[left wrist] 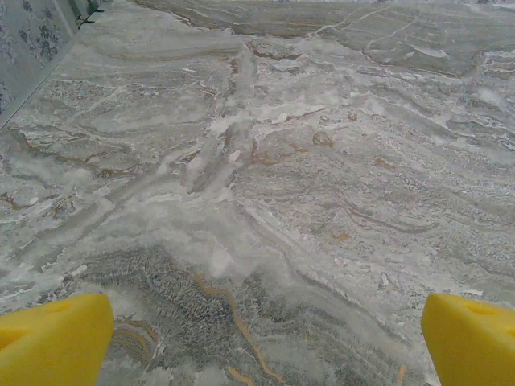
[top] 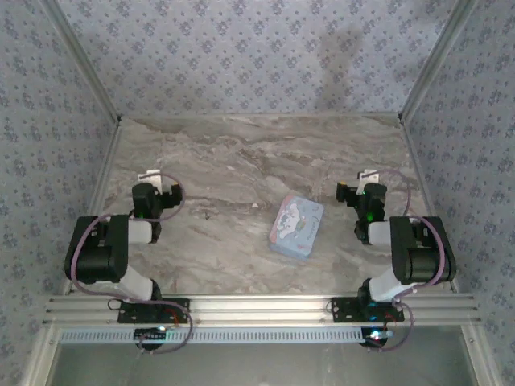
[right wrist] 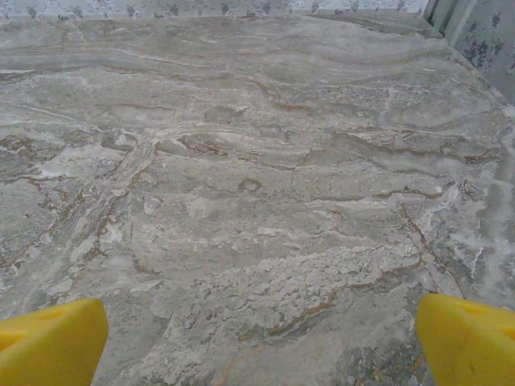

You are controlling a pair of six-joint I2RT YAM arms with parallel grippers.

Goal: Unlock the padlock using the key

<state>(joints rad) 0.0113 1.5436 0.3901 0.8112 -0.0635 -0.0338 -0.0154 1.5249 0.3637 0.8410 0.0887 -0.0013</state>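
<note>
The left jaws stand wide apart, their yellow fingertips (left wrist: 50,342) poking in at the two lower corners, one on each side. Between them and stretching away ahead lies the grey-and-white marbled surface (left wrist: 265,185), streaked with thin brown and orange veins. Far ahead and off to the left of the jaws, a strip of pale blue flower-patterned wall (left wrist: 28,36) meets the surface's edge.
</note>
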